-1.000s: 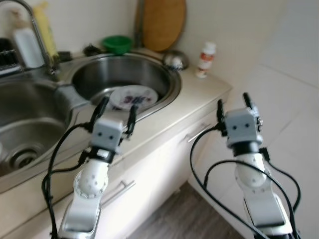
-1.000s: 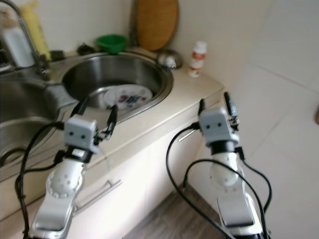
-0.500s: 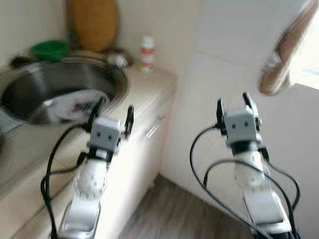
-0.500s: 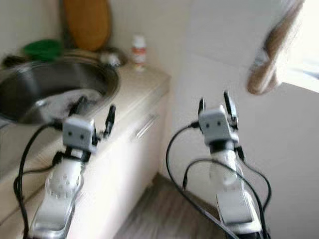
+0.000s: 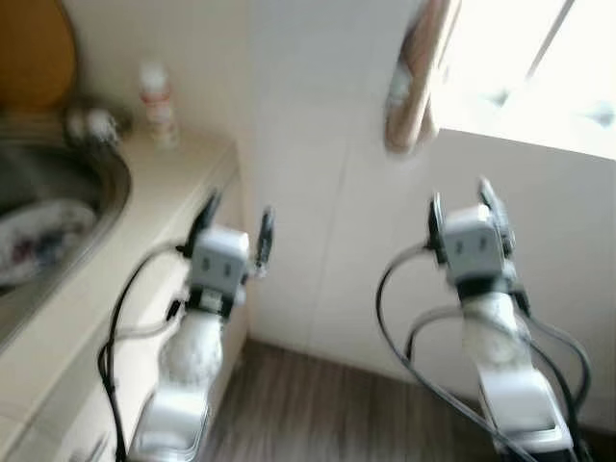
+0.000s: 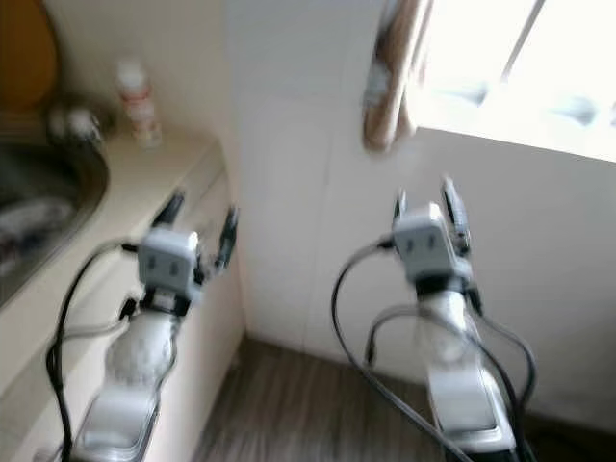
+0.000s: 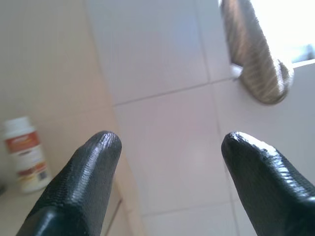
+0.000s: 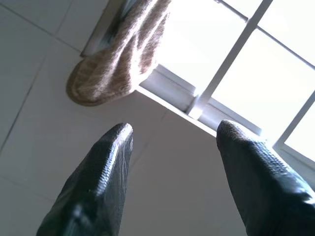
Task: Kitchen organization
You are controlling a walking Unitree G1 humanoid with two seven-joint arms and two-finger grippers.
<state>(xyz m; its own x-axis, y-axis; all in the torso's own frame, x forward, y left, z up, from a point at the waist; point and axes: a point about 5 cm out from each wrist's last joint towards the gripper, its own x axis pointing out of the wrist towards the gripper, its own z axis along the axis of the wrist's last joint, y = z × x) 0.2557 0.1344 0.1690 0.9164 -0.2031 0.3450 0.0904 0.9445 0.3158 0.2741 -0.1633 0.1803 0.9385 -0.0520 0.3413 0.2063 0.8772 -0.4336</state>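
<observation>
The picture is blurred. My left gripper [image 5: 234,218] is raised in front of the counter's end, open and empty. My right gripper [image 5: 464,199] is held up before the white tiled wall, open and empty as well. The round steel sink [image 5: 101,207] at the far left holds a patterned plate [image 5: 34,236]. A small white bottle with a red label [image 5: 157,92] stands on the beige counter [image 5: 125,279] near the corner, also seen as the bottle [image 7: 25,153] past my left fingers [image 7: 78,189].
A brown woven cloth [image 5: 416,82] hangs on the wall by a bright window [image 5: 539,67]. A wooden cutting board [image 5: 34,53] leans behind the sink. Dark wood floor [image 5: 318,404] runs between the cabinet and the tiled wall.
The whole view has swung to the right: sink and counter slid to the left edge, and the wall, hanging cloth and window came in. Both grippers keep their raised, open pose.
</observation>
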